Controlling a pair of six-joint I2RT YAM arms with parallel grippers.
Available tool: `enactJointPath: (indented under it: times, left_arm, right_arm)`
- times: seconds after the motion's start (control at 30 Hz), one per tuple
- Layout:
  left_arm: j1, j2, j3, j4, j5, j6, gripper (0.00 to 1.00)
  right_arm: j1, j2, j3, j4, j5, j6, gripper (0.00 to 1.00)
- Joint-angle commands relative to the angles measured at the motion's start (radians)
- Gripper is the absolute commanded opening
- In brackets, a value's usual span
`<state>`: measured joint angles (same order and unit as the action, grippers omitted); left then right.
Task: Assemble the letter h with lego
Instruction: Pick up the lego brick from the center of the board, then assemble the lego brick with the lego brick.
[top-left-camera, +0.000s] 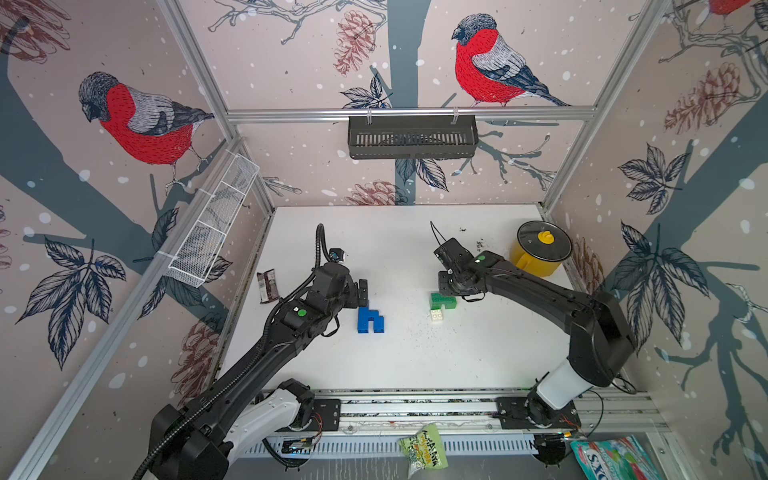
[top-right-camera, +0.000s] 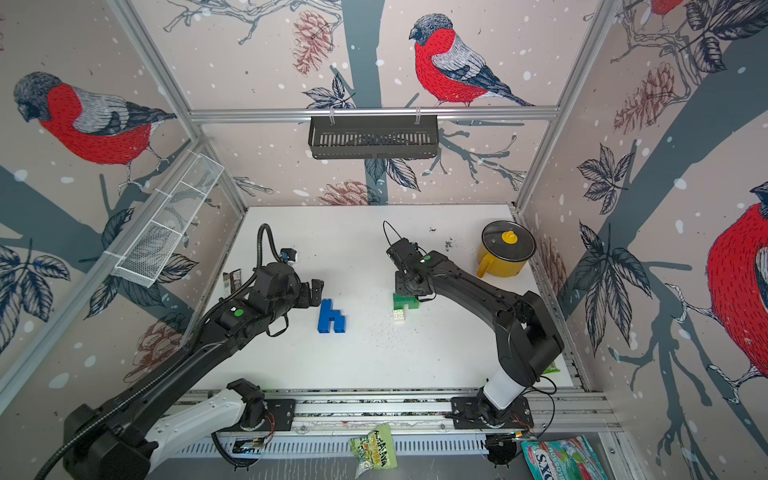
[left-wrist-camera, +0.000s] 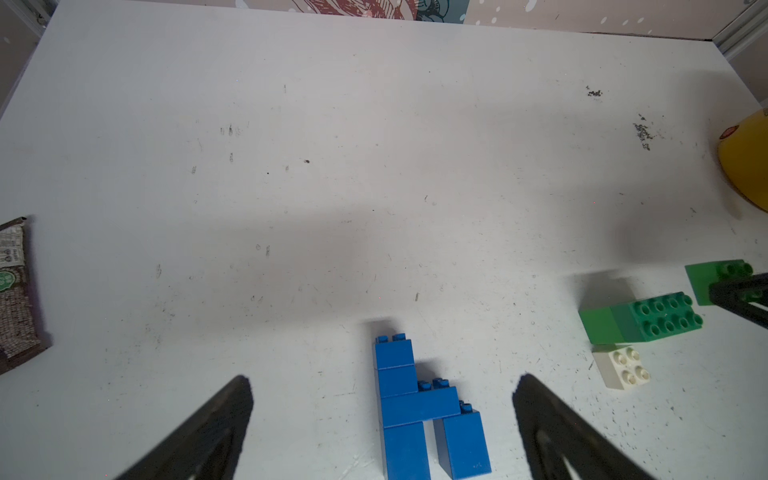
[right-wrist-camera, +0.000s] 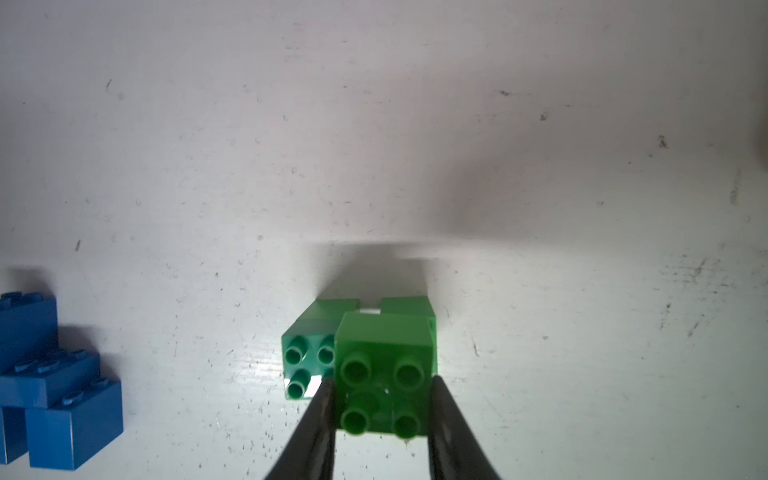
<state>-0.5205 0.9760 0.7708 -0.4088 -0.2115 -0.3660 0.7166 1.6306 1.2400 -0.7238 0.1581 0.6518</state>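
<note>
Bird-patterned wallpaper is seen on every wall around a white tabletop, which is speckled with dark crumbs. Near the middle of the surface, a blue studded-brick assembly shaped like a lower-case h is laid flat on its side. The left gripper is held just beside the letter's tall end with its jaws spread wide apart. In the left wrist view the blue bricks are framed between the two black fingers and touched by neither.

Toward the robot's right, well apart from the letter, a long green studded brick is set on the table. A small white four-stud brick is placed against its nearer side. The right gripper is clamped on a small green four-stud cube, which is gripped by its two side faces with the studs turned toward the wrist camera. The cube is held over the long green brick, though whether the two are touching cannot be told from these angles.

A yellow pot with a dark lid is seen in the far right corner.
</note>
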Motion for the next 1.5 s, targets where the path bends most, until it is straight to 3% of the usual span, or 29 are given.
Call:
enactJointPath:
  times: [0.0,0.43,1.47]
  left_arm:
    - [0.002,-0.013,-0.004,-0.002,-0.002,0.006,0.98]
    - [0.001,-0.028,-0.01,-0.001,0.003,0.008,0.98]
    - [0.002,-0.025,-0.014,-0.004,0.007,0.008,0.98]
  right_arm:
    - [0.027,0.011,0.019,-0.053,0.005,-0.018,0.1]
    - [0.086,0.064,0.054,-0.085,0.006,-0.014,0.09]
    - [0.064,0.09,0.05,-0.04,-0.051,-0.012,0.06]
